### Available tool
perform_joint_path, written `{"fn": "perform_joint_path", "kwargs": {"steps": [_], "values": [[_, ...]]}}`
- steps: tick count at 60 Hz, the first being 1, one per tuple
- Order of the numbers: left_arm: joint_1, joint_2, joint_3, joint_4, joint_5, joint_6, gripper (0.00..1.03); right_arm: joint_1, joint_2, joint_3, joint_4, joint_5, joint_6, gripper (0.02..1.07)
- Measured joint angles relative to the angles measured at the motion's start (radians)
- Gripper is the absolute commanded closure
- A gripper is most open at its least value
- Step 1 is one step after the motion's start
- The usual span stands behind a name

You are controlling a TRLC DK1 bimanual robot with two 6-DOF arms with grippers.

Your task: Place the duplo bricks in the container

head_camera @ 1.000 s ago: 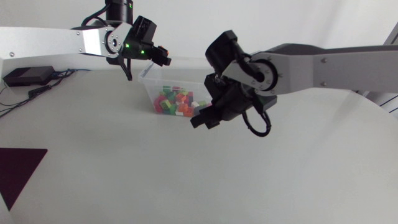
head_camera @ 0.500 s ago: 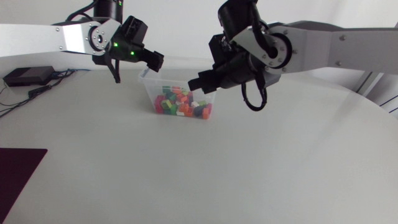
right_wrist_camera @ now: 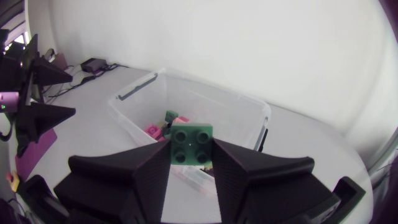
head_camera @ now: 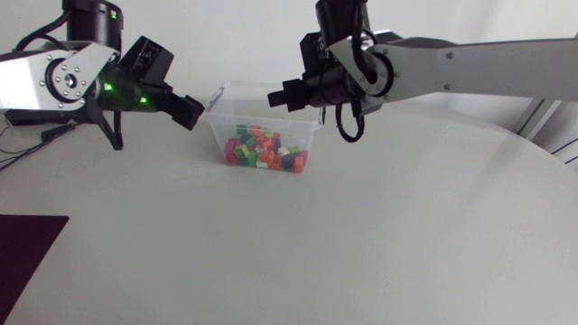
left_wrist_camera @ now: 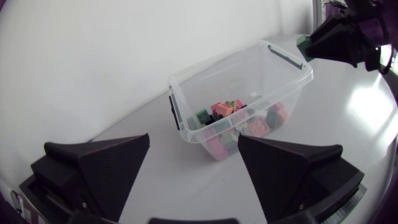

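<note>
1. Nearest me, a dark maroon mat (head_camera: pixel 25 246) lies flat on the white table (head_camera: pixel 379 235), well apart from the container and off its left end.
2. Farther back stands the clear plastic container (head_camera: pixel 217 126), upright and lidless, with a dark latch handle (left_wrist_camera: pixel 172 107) on each short end.
3. Inside the container, a heap of duplo bricks (head_camera: pixel 265 151) covers the floor: pink, green, red, orange and yellow pieces, jumbled and touching one another. They sit well below the rim.
4. Beside the container's left end hangs the left gripper (head_camera: pixel 188 112), near the wall but apart from it. Its wedge fingers (left_wrist_camera: pixel 99 168) are spread wide and nothing lies between them. Its own camera looks past them straight at the container.
5. Over the container's near side hangs the right gripper (head_camera: pixel 278 92), on the arm that comes in from the right. It is clear of the plastic.
6. In that arm's own view the jaws are closed tight on a single green duplo brick (right_wrist_camera: pixel 191 145). It is a four-stud piece, pinched from two sides with its studs facing the camera. The brick is held above the container's open top, apart from the heap below.
</note>
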Motion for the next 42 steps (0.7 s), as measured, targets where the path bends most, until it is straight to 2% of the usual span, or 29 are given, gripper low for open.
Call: {"fn": "perform_joint_path", "kwargs": {"steps": [17, 32, 36, 38, 39, 42], "values": [[0.002, -0.119, -0.172, -0.001, 0.000, 0.022, 0.04, 0.003, 0.109, 0.056, 0.092, 0.031, -0.019, 0.82], [0.005, -0.243, -0.273, -0.002, 0.001, 0.022, 0.04, 0.021, 0.213, 0.166, 0.108, 0.057, -0.035, 0.80], [0.011, -0.266, -0.290, -0.004, 0.000, 0.025, 0.04, 0.023, 0.234, 0.189, 0.114, 0.069, -0.039, 0.64], [0.015, -0.275, -0.296, -0.010, 0.000, 0.025, 0.04, 0.023, 0.245, 0.201, 0.115, 0.077, -0.044, 0.41], [0.016, -0.281, -0.301, -0.015, 0.000, 0.025, 0.04, 0.023, 0.252, 0.211, 0.115, 0.084, -0.046, 0.25], [0.019, -0.294, -0.309, -0.031, 0.000, 0.025, 0.04, 0.023, 0.276, 0.238, 0.116, 0.104, -0.054, 0.08]]}}
